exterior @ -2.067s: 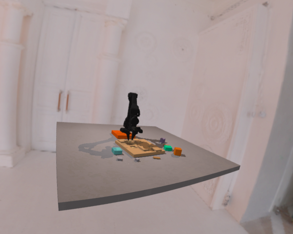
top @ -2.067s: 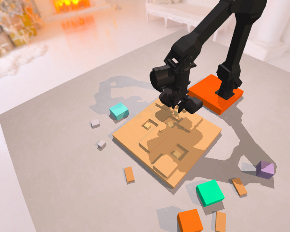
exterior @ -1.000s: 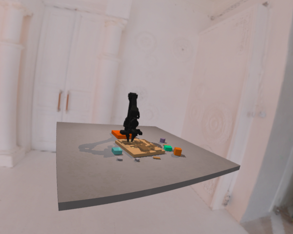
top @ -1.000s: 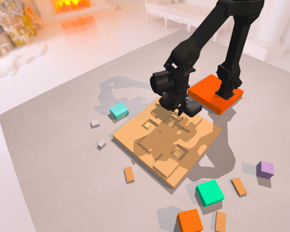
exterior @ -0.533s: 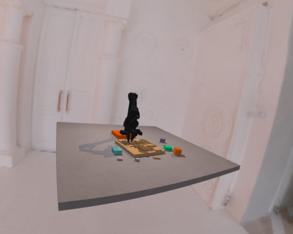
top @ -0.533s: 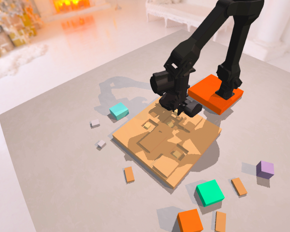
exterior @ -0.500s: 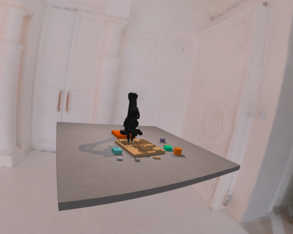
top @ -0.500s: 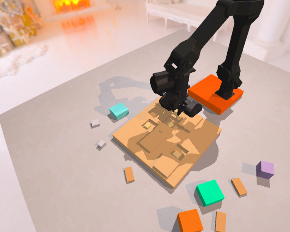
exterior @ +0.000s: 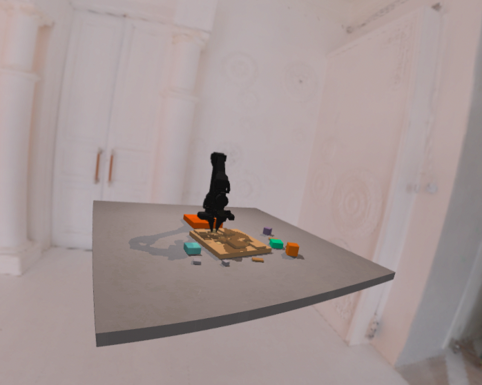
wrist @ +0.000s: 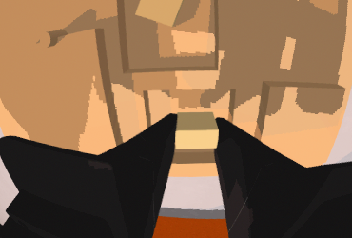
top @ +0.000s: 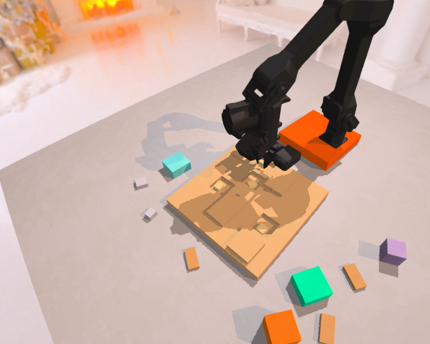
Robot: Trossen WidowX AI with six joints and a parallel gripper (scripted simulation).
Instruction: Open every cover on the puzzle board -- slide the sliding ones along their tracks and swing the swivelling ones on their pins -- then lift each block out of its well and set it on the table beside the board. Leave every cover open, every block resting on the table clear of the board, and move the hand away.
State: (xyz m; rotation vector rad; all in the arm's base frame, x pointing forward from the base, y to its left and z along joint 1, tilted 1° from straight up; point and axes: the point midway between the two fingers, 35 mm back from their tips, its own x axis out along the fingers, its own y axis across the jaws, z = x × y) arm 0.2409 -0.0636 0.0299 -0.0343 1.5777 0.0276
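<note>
The tan puzzle board point(top: 187, 200) point(exterior: 249, 250) point(wrist: 38, 89) lies in the middle of the table. My gripper point(top: 262, 161) point(exterior: 215, 227) point(wrist: 195, 124) is low over the board's far edge and is shut on a small tan block point(wrist: 196, 139). Three open wells each hold a tan block: one point(top: 219, 185) at the far left, one point(top: 252, 183) beside it, and one point(top: 262, 227) near the front. In the wrist view a block point(wrist: 161, 2) sits tilted in its square well just ahead of the fingers. A flat cover point(top: 244, 245) lies toward the board's front corner.
The arm's orange base point(top: 304, 134) stands behind the board. Around the board lie a teal block point(top: 176, 164), two small grey blocks point(top: 141, 181) point(top: 150, 212), a green block point(top: 311, 285), an orange block point(top: 281, 327), a purple block point(top: 393, 251) and tan slabs point(top: 191, 258) point(top: 354, 276) point(top: 326, 328).
</note>
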